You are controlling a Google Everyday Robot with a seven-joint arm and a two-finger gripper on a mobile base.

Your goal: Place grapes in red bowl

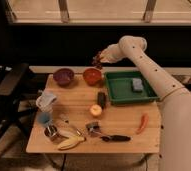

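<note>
No readable text, labels or numbers anywhere, as far as view allows.

A pale light-brown wooden worktop [124, 135] carries a glossy orange-red round bowl [92, 76] beside a dull purple round bowl [63, 76]. Above the red bowl's far rim, the cream-white gripper [100, 58] is at a small dark red-purple bunch of grapes [96, 61]. Right of them: a deep green rectangular plastic tray [120, 89], and a long orange-red chili pepper [143, 123].
</note>
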